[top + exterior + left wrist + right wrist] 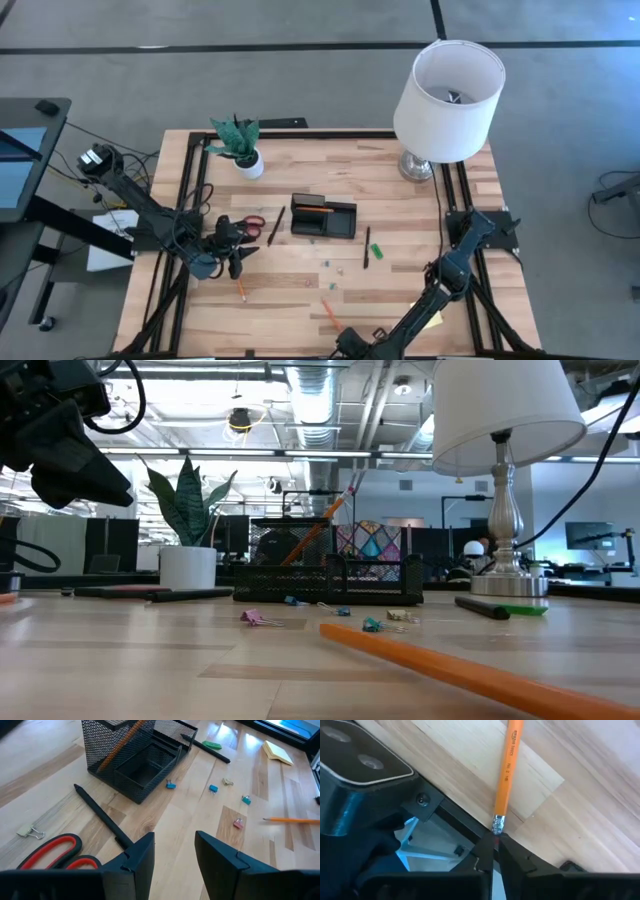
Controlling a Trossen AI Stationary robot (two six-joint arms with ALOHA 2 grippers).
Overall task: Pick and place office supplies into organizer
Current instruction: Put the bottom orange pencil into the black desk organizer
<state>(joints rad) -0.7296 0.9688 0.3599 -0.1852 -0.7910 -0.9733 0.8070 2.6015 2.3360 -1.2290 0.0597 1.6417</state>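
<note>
We judge the task barely begun: the organizer (324, 218), near the centre of the surface (300, 300), holds just one orange pencil (313, 210) leaning in its mesh cup. Our left hand (228, 254) hovers at nine o'clock from it with fingers (142, 857) set narrowly apart and empty, just above the red-handled scissors (242, 224) and a black pen (275, 226). Our right hand (352, 344), at the near edge around six o'clock, pinches the eraser end of a second pencil (506, 767). Still loose are another pencil (241, 291), a pen (366, 246), the green block (376, 250), the sticky-note pad (278, 751) and scattered clips (213, 788).
</note>
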